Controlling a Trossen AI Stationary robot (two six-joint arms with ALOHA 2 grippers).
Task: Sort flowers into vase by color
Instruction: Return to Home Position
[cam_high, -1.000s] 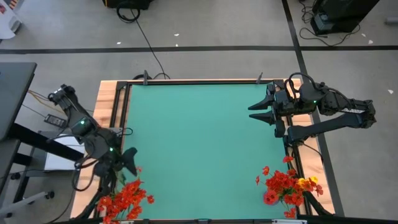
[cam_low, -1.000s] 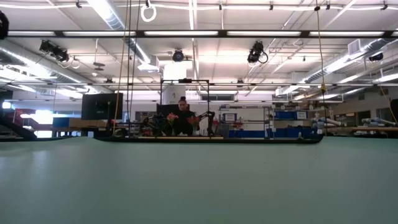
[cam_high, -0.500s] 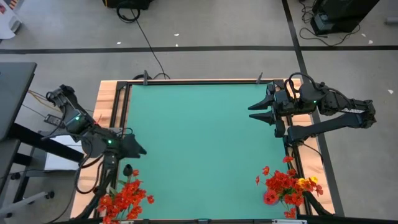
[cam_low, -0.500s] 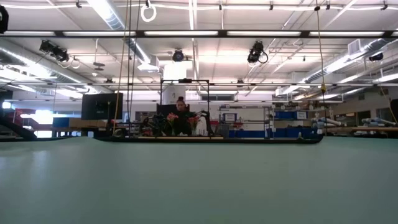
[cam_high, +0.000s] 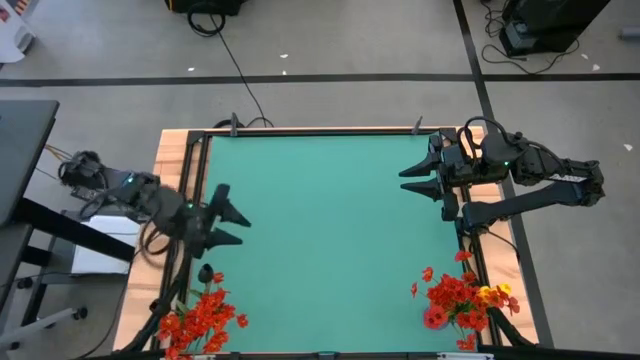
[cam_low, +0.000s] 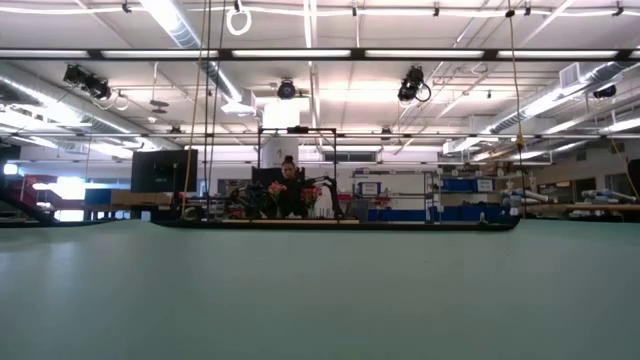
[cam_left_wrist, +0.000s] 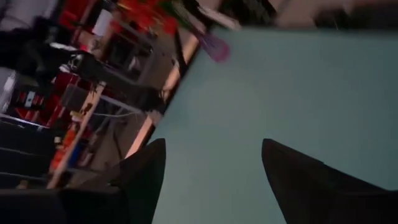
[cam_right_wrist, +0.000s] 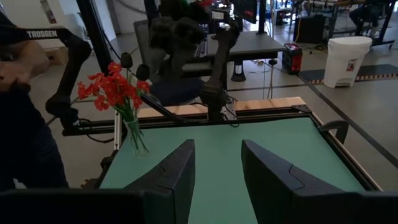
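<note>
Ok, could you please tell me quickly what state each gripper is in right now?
Left gripper: open, holding nothing.
Right gripper: open, holding nothing.

Two dark matte jointed arms: left arm (cam_high: 150, 195), right arm (cam_high: 545, 170). Small green light (cam_high: 505, 163) on right wrist, black cable (cam_high: 470, 125) looped over it. On left gripper (cam_high: 243, 231), right gripper (cam_high: 402, 184): paired black wedge fingers (cam_right_wrist: 177, 174), broad at base, tapering to points
</note>
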